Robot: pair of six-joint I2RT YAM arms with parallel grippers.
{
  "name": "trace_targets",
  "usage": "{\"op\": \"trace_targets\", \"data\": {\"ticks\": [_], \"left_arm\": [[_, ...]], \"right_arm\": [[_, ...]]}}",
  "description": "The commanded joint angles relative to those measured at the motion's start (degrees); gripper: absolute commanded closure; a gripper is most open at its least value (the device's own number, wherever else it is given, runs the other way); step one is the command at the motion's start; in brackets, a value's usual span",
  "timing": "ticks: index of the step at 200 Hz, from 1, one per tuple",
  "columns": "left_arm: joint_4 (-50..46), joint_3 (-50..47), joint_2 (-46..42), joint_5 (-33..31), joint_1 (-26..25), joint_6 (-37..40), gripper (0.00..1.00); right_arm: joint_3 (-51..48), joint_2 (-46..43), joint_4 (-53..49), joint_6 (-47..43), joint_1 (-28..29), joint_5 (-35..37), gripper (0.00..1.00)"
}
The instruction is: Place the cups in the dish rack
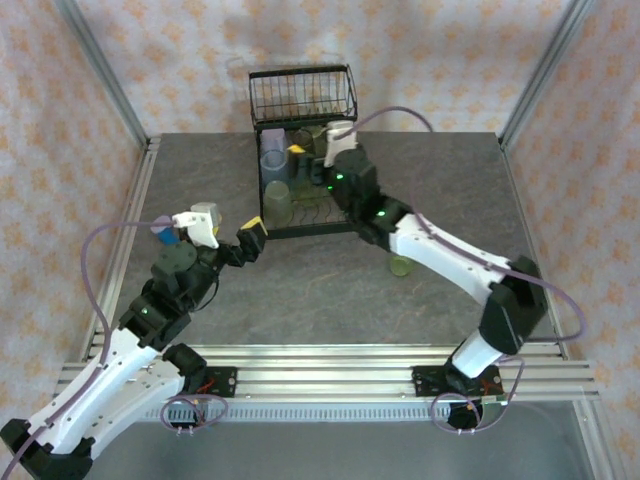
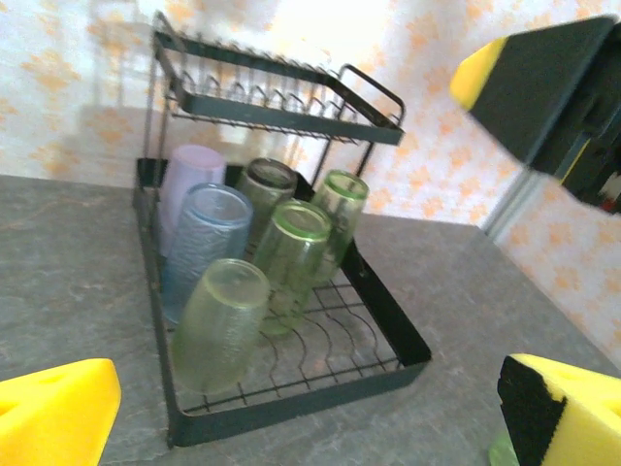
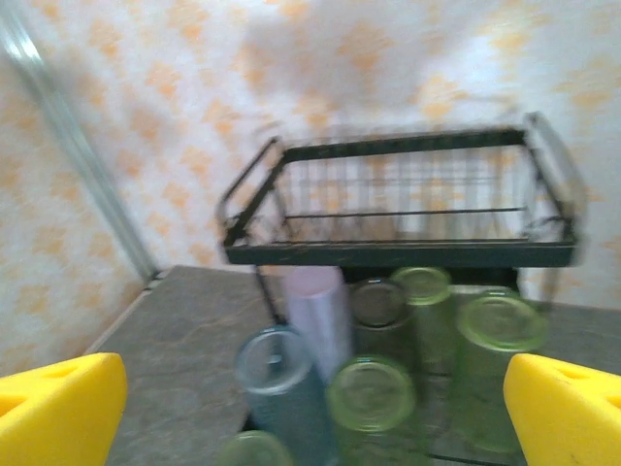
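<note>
The black wire dish rack [image 1: 335, 226] stands at the back middle of the table, its raised basket [image 1: 302, 95] at the far end. Several cups stand upside down in its tray: a lavender one [image 2: 192, 175], a light blue one [image 2: 206, 243], a smoky grey one [image 2: 264, 189] and green ones [image 2: 296, 252]. One more green cup [image 1: 402, 266] sits on the table beside the right arm. My right gripper [image 1: 318, 142] hovers open over the racked cups [image 3: 374, 398], holding nothing. My left gripper [image 1: 228, 225] is open and empty, left of the rack's near corner [image 2: 417, 351].
A small blue-purple cylinder [image 1: 165, 232] stands by my left wrist. The right arm's forearm [image 1: 440, 255] crosses the table from the rack to its base. Metal frame posts [image 1: 130, 110] and patterned walls close the table's back and sides.
</note>
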Motion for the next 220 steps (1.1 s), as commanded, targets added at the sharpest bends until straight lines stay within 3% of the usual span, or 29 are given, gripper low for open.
{"op": "trace_targets", "data": {"ticks": [1, 31, 96, 159, 220], "left_arm": [[-2.24, 3.11, 3.07, 7.03, -0.03, 0.15, 0.01], [-4.44, 7.57, 10.66, 8.9, -4.95, 0.98, 0.01], [-11.14, 25.75, 37.32, 2.69, -19.9, 8.0, 0.01], [-20.9, 52.73, 67.99, 12.27, -23.75, 10.03, 0.01], [-40.54, 79.47, 88.4, 12.48, -23.74, 10.18, 0.01]], "right_arm": [[-2.77, -6.48, -9.05, 1.13, -3.19, 3.04, 0.01], [-5.06, -14.81, -17.79, 1.11, -8.37, 4.06, 0.01], [-9.37, -29.24, -30.92, 7.6, -23.29, 0.43, 0.01], [-12.34, -37.85, -29.61, 6.97, -24.05, 4.31, 0.01], [-14.36, -40.86, -29.12, 5.77, -23.99, 5.54, 0.01]]}}
